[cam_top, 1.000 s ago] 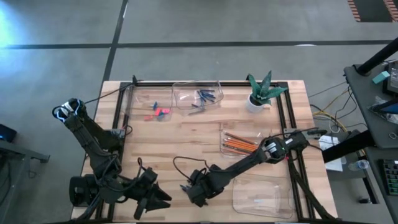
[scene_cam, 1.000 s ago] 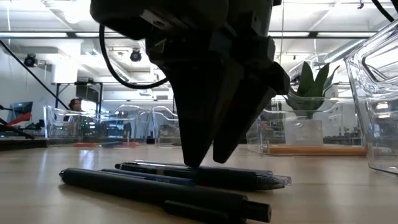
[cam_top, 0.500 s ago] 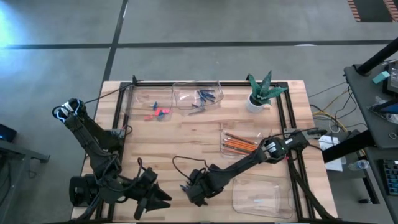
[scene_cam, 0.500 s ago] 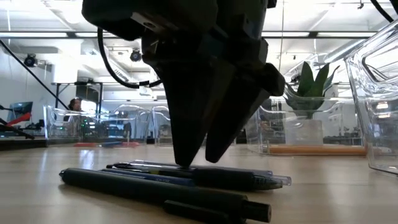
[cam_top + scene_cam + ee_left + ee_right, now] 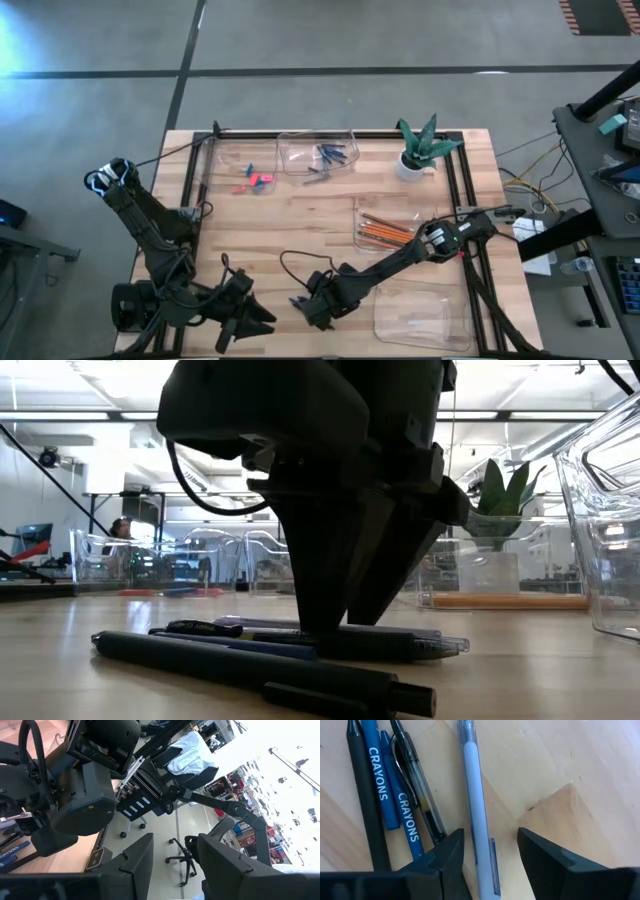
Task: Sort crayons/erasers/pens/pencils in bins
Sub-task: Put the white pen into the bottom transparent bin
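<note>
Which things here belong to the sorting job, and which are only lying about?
Job: pens under the open right gripper, crayons, pencils, erasers, bins.
Lying about: potted plant, office chair; left gripper waits, open.

A wooden table (image 5: 300, 215) seen from straight above fills the middle of the frame. Near its top edge, a clear bin (image 5: 320, 153) holds bluish sticks, and to its left small pink and blue pieces (image 5: 254, 180) lie in another clear bin (image 5: 232, 168). A potted plant (image 5: 420, 146) stands at upper right. Right of centre, a bin (image 5: 388, 226) holds orange pencils (image 5: 385, 233). At lower right sits a clear bin (image 5: 420, 312). The right gripper (image 5: 312, 312) is low at bottom centre, the left gripper (image 5: 250, 322) at lower left.
</note>
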Controlling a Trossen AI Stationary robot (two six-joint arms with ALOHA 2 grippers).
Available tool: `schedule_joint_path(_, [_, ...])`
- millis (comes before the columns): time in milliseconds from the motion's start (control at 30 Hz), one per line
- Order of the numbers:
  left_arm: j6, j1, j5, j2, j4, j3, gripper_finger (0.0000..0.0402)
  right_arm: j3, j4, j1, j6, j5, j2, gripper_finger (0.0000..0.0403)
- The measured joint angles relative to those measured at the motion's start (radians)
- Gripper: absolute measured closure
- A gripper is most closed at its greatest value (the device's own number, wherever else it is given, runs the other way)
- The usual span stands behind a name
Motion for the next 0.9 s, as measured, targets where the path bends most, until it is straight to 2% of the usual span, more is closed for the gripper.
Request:
schedule_joint_path(167, [0.0,0.0,0.0,0.0,0.0,-0.001,0.026,-0.004,0.0,0.0,0.0,0.0,0.0,0.0249])
schedule_joint_path(500, [0.0,0.0,0.0,0.0,0.0,-0.001,0.026,-0.013,0.0,0.0,-0.012,0.019,-0.002,0.0375])
schedule_joint_path(900, [0.0,0.0,0.0,0.0,0.0,-0.002,0.026,-0.005,-0.009,-0.005,-0.09,0.029,-0.04,0.0378])
